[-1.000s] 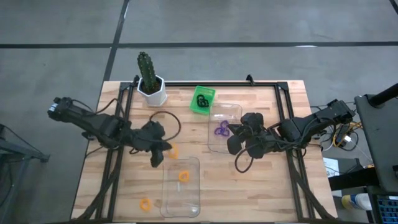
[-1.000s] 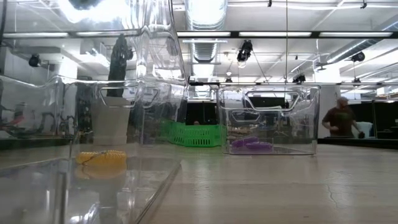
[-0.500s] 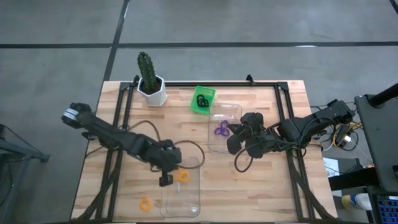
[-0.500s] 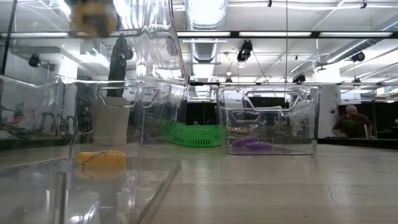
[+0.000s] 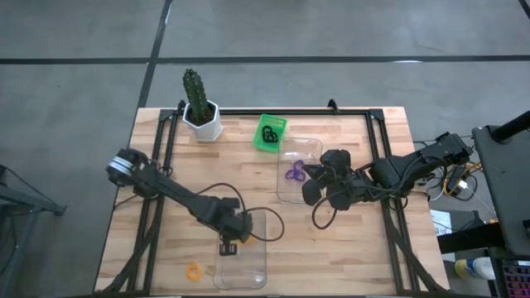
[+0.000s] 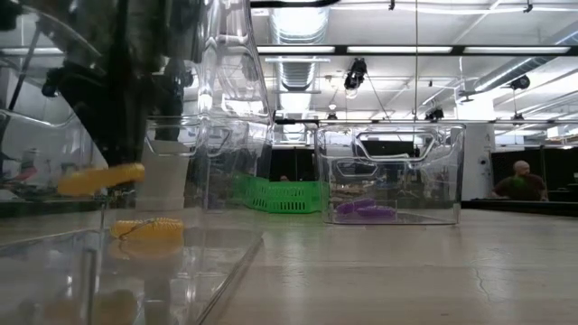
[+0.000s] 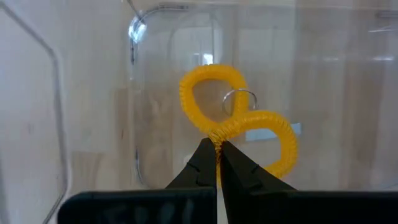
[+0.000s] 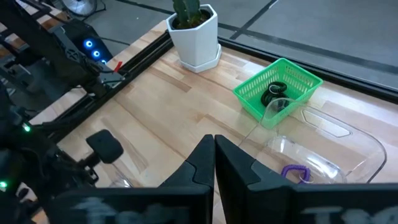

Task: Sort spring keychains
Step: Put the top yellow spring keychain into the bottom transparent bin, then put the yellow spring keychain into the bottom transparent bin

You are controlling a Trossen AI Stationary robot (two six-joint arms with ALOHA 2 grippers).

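Two dark arms reach over the light wooden slatted table (image 5: 166, 248), and I note the items from largest down. The clear plastic tray near the front edge (image 5: 258, 269) receives orange pieces; a second clear tray at the table's right-centre (image 5: 310, 149) holds purple coiled keychains (image 5: 294, 172). A small green mesh bin near the back edge (image 5: 277, 126) holds black coils (image 5: 267, 132), so I judge the sorting runs by colour.

The left gripper (image 7: 216, 151) hangs over the front tray, fingers pinched on an orange coiled plastic keychain (image 7: 214, 102) with its metal ring showing; I judge it is positioned for release. One more orange coil (image 5: 193, 271) lies on the table just left of that tray, unsorted. The right gripper (image 8: 214, 146) waits beside the right-centre tray, fingers together, holding nothing.
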